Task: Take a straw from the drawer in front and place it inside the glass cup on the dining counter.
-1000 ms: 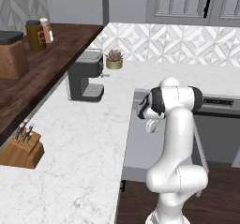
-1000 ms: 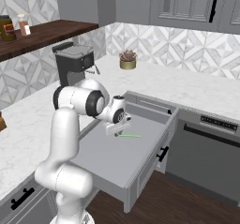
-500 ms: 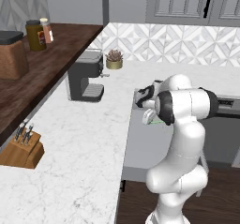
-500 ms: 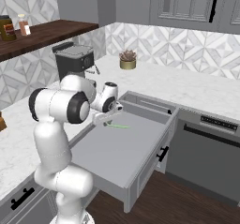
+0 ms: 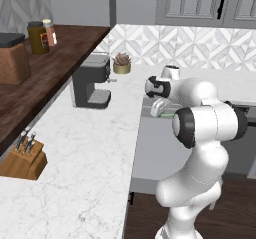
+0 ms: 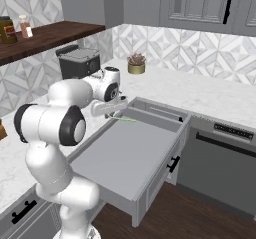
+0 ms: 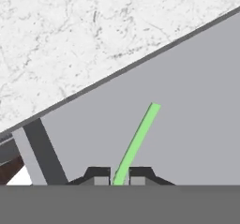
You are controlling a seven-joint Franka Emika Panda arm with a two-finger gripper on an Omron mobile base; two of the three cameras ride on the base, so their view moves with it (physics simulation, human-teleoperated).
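Note:
My gripper (image 6: pixel 114 114) is shut on the thin light-green straw (image 6: pixel 126 120) and holds it above the back left part of the open grey drawer (image 6: pixel 125 155). In the hand view the straw (image 7: pixel 137 143) rises from between the two dark fingertips (image 7: pixel 97 175), slanting up to the right over the drawer's plain grey floor (image 7: pixel 197 101). From the left base view the gripper (image 5: pixel 160 108) hangs at the counter's edge with the straw (image 5: pixel 169 115) poking out to the right. The glass cup and the dining counter are out of view.
A black coffee machine (image 6: pixel 79 63) and a small potted plant (image 6: pixel 135 63) stand on the white marble counter (image 5: pixel 90 148) beside the drawer. A knife block (image 5: pixel 22 158) sits near the front left. A grey appliance front (image 6: pixel 220 153) stands right of the drawer.
The arm has swung round and carried the straw from over the drawer's middle up and back toward its rear left corner. The gripper has stayed shut on it.

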